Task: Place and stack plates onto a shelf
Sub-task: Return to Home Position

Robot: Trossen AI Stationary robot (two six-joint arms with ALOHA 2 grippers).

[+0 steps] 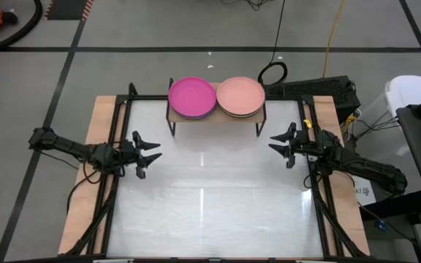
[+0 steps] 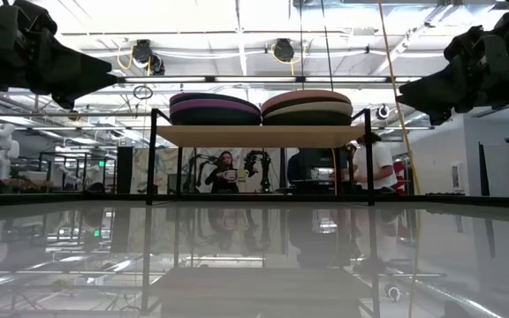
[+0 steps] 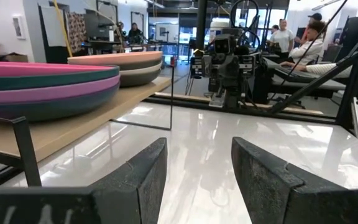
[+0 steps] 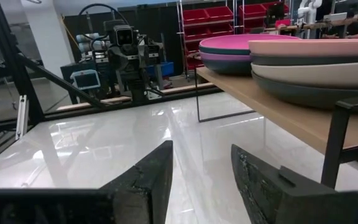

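Observation:
Two stacks of plates rest on the shelf (image 1: 216, 115) at the table's far edge: a stack topped by a magenta plate (image 1: 192, 97) on the left and a stack topped by a salmon pink plate (image 1: 240, 96) on the right. In the low view the left stack (image 2: 215, 109) and right stack (image 2: 307, 107) sit flat on the wooden board (image 2: 261, 135). My left gripper (image 1: 152, 154) hovers open at the table's left side. My right gripper (image 1: 278, 142) hovers open at the table's right side. Both are empty and face each other.
The white glossy tabletop (image 1: 210, 197) lies between the two arms. Black frame rails (image 1: 110, 197) run along its left and right sides. People sit and stand in the room (image 2: 228, 172) beyond the table.

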